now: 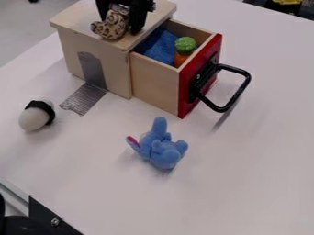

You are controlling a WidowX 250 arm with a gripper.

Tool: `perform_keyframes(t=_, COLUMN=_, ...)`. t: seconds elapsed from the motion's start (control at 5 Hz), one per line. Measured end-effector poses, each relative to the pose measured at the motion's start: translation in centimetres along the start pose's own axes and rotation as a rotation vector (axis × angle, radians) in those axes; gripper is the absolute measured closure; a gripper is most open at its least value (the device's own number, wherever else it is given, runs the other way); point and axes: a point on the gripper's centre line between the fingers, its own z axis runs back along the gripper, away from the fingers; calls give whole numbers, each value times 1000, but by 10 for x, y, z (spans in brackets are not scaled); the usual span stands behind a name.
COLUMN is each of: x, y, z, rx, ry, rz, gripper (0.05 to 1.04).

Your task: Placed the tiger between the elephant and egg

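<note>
Fingers (138, 19) grip the spotted tiger (111, 27) at the wooden box's (116, 62) top.

white egg (32, 119) with a black band, blue elephant (164, 153) with a pink ear, spotted tan and dark brown tiger (111, 25), black hand (126, 25), light brown box (107, 64), red drawer front (184, 92), blue cloth (159, 47), green and orange carrot (184, 46)

The box (116, 62) is matt wood, its handle (240, 93) glossy, the elephant (164, 153) plush, the tape (83, 98) metallic.
</note>
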Motion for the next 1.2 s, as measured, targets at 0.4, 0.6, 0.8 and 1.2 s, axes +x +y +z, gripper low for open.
perform_keyframes(t=0.4, x=-44, y=-15, z=13, rx=21, ry=-3, rz=-37, gripper=585)
perform_keyframes(t=0.6, x=-87, y=-25, z=8, rx=13, ry=-13, rz=-46, gripper=585)
perform_keyframes(t=0.8, x=-123, y=-22, z=-14, rx=25, ry=21, rz=-15, gripper=585)
perform_keyframes(t=1.2, x=-139, y=-7, z=-70, rx=10, ry=33, rz=36, gripper=515)
